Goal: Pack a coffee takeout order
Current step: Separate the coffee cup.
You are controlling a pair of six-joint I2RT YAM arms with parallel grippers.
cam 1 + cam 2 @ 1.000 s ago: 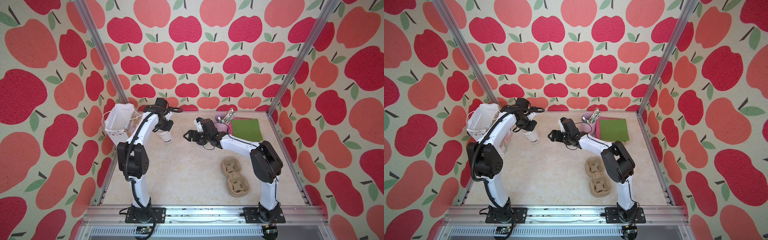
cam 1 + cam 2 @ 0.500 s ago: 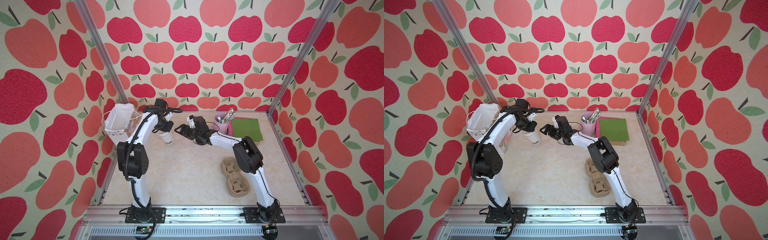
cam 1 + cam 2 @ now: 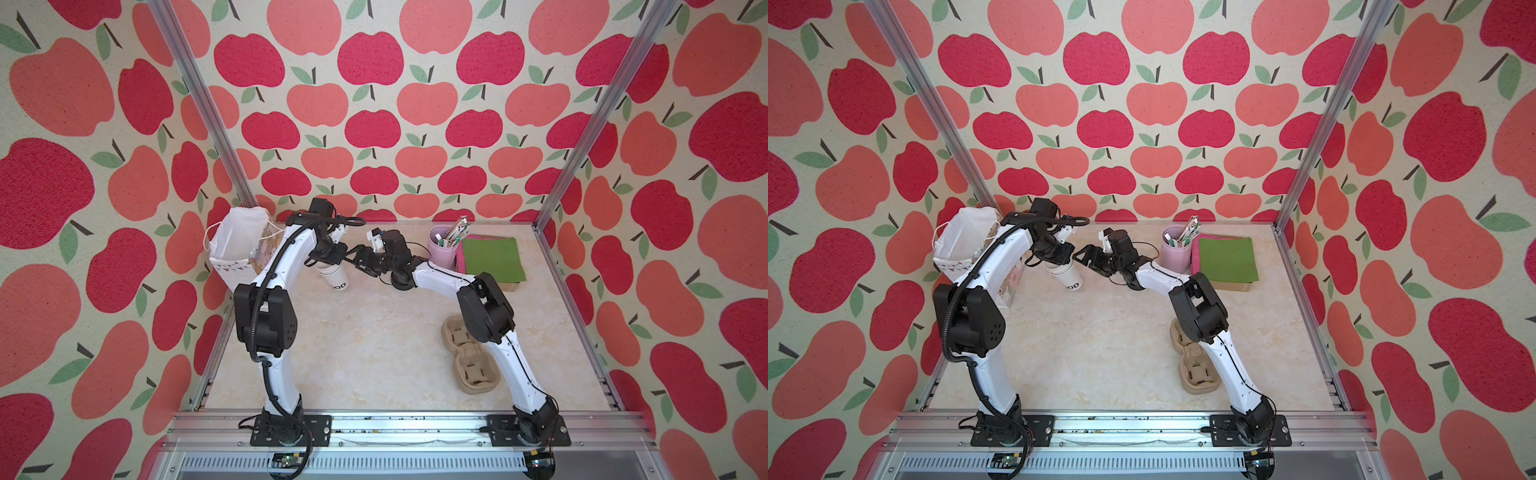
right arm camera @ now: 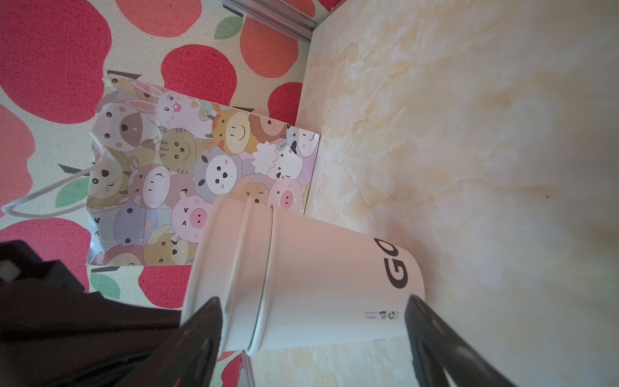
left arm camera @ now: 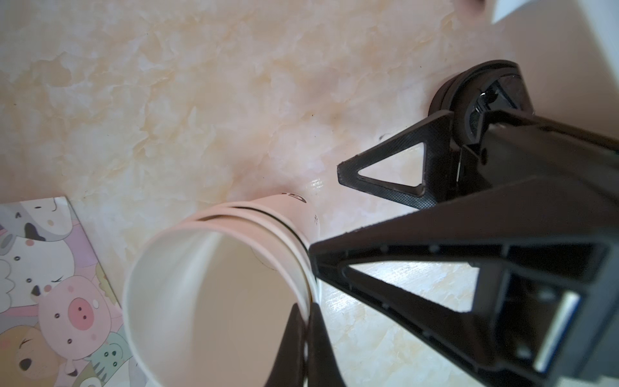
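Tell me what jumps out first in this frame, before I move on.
The two arms meet at the back left: the left gripper pinches the rim of a nested stack of white paper cups, while the right gripper stands open right beside it. An animal-print gift bag stands against the left wall, and the tan pulp carrier lies at front right.

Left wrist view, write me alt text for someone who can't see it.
The left gripper pinches the rim of the top cup in a nested stack of white paper cups, seen from above over a marbled tabletop. The right gripper stands open beside the stack; a cartoon-animal bag is partly in view.
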